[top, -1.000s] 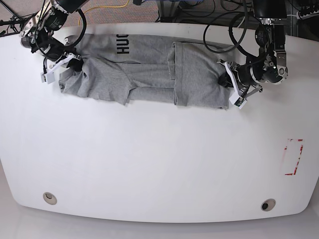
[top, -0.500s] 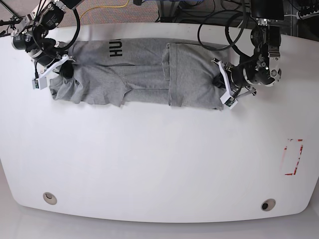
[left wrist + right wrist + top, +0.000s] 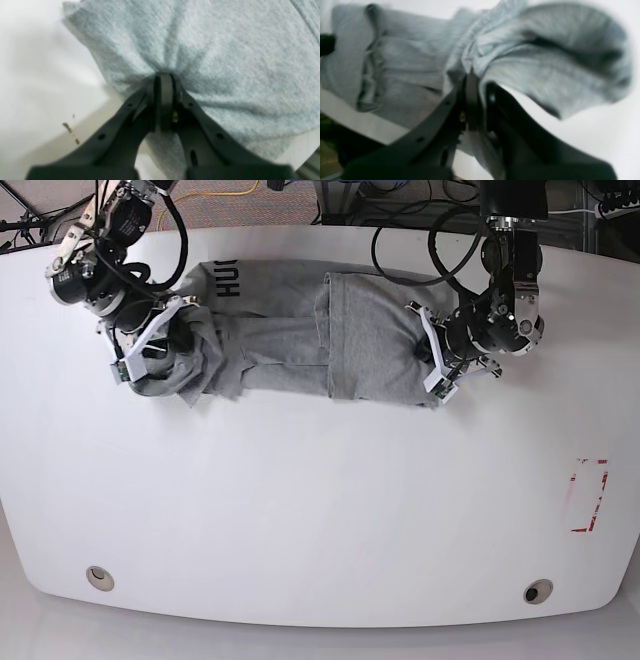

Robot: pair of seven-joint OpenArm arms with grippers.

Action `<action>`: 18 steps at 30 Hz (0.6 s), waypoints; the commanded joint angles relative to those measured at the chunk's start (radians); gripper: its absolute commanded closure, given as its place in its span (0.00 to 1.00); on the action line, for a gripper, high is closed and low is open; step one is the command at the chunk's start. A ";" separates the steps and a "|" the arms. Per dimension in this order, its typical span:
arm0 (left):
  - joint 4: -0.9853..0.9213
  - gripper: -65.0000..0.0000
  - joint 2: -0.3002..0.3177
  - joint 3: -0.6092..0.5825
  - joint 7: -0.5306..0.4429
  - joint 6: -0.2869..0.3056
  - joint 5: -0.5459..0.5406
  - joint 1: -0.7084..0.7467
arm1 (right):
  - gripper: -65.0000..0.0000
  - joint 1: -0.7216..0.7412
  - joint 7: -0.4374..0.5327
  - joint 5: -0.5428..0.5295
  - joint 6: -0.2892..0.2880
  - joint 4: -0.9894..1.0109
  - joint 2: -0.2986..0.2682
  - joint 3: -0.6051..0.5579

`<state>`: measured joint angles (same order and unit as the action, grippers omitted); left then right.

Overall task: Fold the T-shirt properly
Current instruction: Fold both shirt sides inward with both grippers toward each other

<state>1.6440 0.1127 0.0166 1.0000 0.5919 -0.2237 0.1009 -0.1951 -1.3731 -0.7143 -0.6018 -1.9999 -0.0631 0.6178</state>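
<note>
Two end effectors — left [image 3: 428, 352], right [image 3: 172, 332] — clamped on T-shirt [image 3: 290, 330] ends; bare table [image 3: 320, 520] below.

This looks like a robotics lab or test bench: a bare white table [image 3: 320, 520] with rounded corners fills the base view, two round holes set near its near corners and a red-and-white marked rectangle [image 3: 589, 495] taped by its right edge. Beyond the far edge, black cables [image 3: 420, 210] loop and tangle over a speckled carpet floor, with a yellow cable [image 3: 215, 195] snaking past on the left. Two black robot arms come in from that far edge, dragging their own wiring onto the table.
</note>
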 commanded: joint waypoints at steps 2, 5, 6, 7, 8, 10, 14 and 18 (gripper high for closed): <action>-0.012 0.98 -0.026 -0.008 0.061 -0.002 0.079 0.012 | 1.00 0.021 0.016 -0.018 0.004 -0.026 0.049 -0.039; -0.017 0.98 -0.038 -0.008 0.061 -0.002 0.105 0.012 | 1.00 0.032 0.016 -0.018 0.004 -0.026 0.064 -0.097; -0.026 0.98 -0.044 -0.008 0.061 -0.002 0.112 0.012 | 1.00 0.032 0.016 -0.018 0.004 -0.026 0.067 -0.112; -0.037 0.98 -0.052 -0.008 0.061 -0.002 0.119 0.010 | 1.00 0.036 0.018 -0.020 0.004 -0.026 0.073 -0.128; -0.047 0.98 -0.058 -0.008 0.061 -0.002 0.123 0.010 | 1.00 0.044 0.018 -0.023 0.004 -0.026 0.084 -0.138; -0.077 0.98 -0.066 -0.010 0.058 -0.002 0.134 0.007 | 1.00 0.056 0.018 -0.044 0.004 -0.025 0.108 -0.143; -0.135 0.98 -0.072 -0.010 0.058 -0.002 0.146 -0.020 | 1.00 0.069 0.018 -0.110 0.004 -0.022 0.157 -0.149; -0.195 0.98 -0.090 -0.010 0.056 -0.002 0.146 -0.040 | 1.00 0.076 0.018 -0.130 0.004 -0.019 0.196 -0.151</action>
<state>1.5272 0.0364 0.0166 0.9211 0.5941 -0.1860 0.0410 -0.1341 -1.3735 -0.8055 -0.5995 -2.0018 0.1112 0.4713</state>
